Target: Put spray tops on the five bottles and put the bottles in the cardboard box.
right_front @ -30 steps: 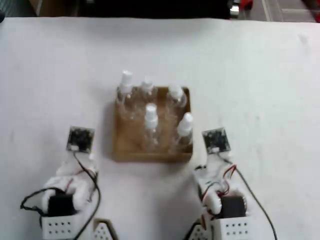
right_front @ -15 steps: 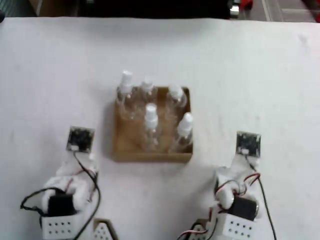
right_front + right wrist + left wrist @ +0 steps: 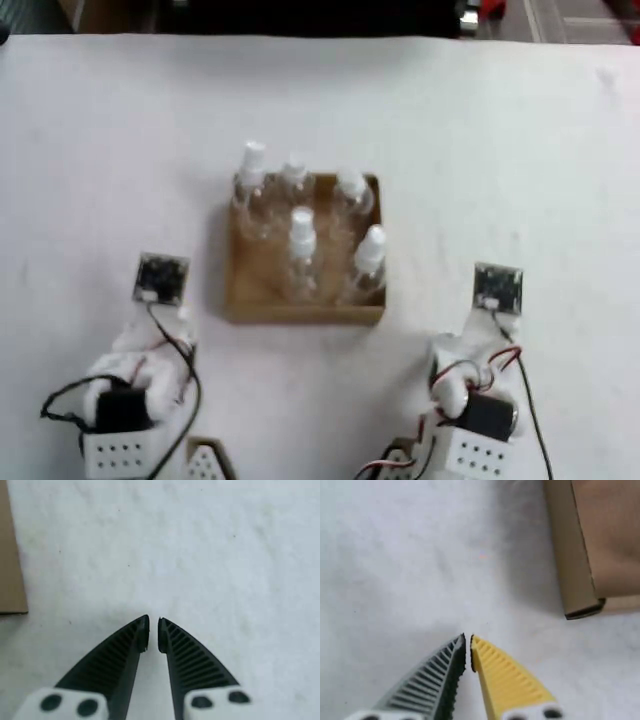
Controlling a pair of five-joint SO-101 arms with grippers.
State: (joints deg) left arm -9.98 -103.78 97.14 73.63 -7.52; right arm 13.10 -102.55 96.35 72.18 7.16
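The cardboard box sits mid-table, and several clear bottles with white spray tops stand upright inside it. My left arm rests at the near left of the box. Its gripper, with one grey and one yellow finger, is shut on nothing just above the cloth, a corner of the box a short way off. My right arm rests at the near right, farther from the box. Its black gripper is shut and empty over bare cloth, with the box edge off to one side.
A white cloth covers the table, with open room to the left, right and behind the box. Dark clutter lies beyond the far edge. Both arm bases stand at the near edge.
My right arm has swung right and away from the box's near right corner, then stayed still. The left arm, box and bottles have not moved.
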